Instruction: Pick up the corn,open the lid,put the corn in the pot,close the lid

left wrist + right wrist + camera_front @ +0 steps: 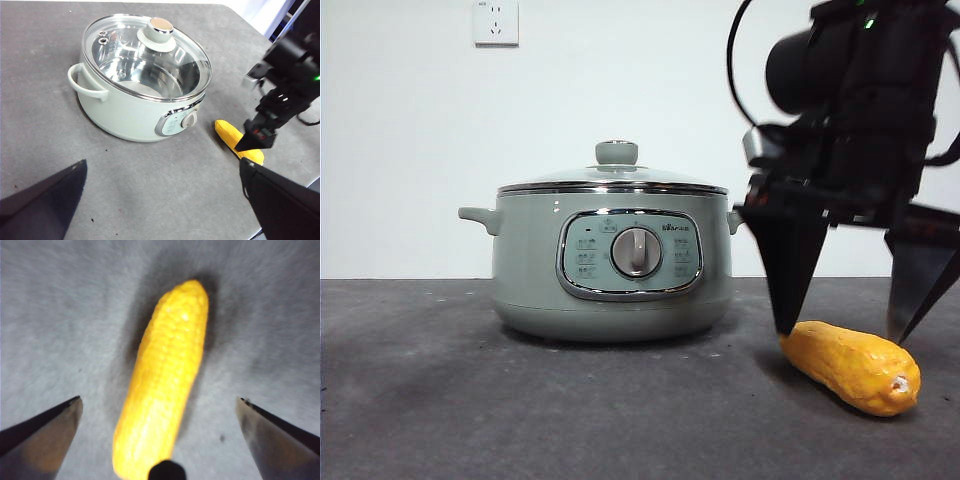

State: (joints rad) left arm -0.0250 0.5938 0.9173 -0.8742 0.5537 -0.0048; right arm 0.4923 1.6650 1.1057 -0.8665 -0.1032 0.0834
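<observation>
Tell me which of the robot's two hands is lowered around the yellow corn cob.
The right hand: its open jaws straddle the glossy orange-yellow corn cob on the table. The left hand waits apart, also open.

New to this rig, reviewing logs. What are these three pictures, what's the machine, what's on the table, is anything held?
It is a two-armed robot at a grey table. One picture looks level across the table; the other two come from cameras on each wrist.

On the table stand a squat sage-green electric pot, its glass lid with a green knob on, and a glossy orange-yellow corn cob lying beside it.

The right gripper is open, straddling the corn. The left gripper is open too, off to the side. Nothing is held.
</observation>
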